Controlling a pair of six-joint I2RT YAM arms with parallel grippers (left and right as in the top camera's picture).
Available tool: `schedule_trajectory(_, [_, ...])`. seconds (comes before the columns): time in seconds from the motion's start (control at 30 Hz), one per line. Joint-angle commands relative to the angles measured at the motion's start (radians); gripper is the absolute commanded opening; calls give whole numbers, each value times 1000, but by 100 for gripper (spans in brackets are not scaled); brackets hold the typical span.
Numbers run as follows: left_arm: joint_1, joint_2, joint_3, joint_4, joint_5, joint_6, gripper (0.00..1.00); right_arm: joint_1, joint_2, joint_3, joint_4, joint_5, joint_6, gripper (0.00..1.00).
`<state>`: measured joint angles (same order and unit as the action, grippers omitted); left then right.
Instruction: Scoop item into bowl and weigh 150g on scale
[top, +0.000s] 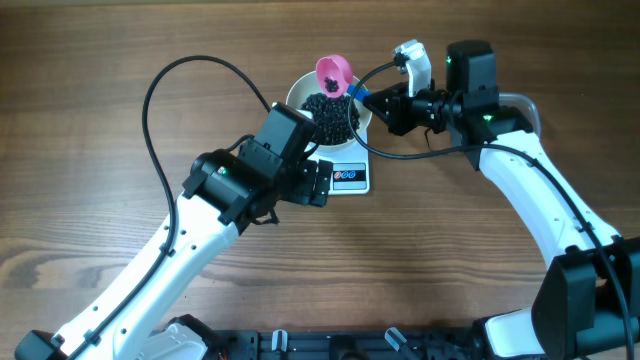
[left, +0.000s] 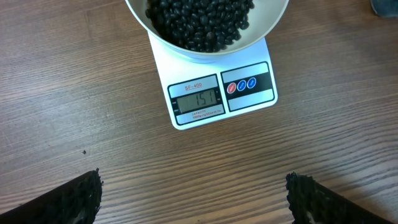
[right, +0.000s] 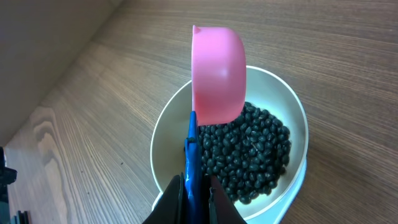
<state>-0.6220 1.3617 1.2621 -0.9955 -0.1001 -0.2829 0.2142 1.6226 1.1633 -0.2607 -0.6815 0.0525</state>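
- Overhead view: we see the black beans (top: 332, 112) heaped in the white bowl (top: 296, 95), just above the middle of the frame.
- We find the bowl sitting on the white scale (top: 350, 179), whose front edge pokes out below it.
- From the left wrist camera, we read 151 on the grey display (left: 198, 99). One red and two blue buttons (left: 241, 85) sit just to its right.
- We see a pink scoop (top: 333, 72) tilted over the bowl's upper rim.
- Reaching in from the right of the frame, the right gripper (top: 378, 100) is clamped on the scoop's blue handle (right: 191, 149).
- Just left of the scale's front edge, the left gripper (top: 318, 186) hovers with fingers spread wide and nothing between them.
- Everything rests on a wooden table (top: 100, 60).
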Motion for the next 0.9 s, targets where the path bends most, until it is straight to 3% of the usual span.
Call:
schedule_trajectory(0.0, [-5,1,15,0,2,-10,100,1,-26,7,6,4,-1,4])
schedule_trajectory(0.37, [-5,1,15,0,2,-10,100,-50,-45,7,7,3,29,4])
schedule_trajectory(0.57, [-5,1,15,0,2,-10,100,-270,-124,7,-32,-39,60,4])
schedule_trajectory(0.87, [-5,1,15,0,2,-10,100,-601,-142,7,-256,-39,52,4])
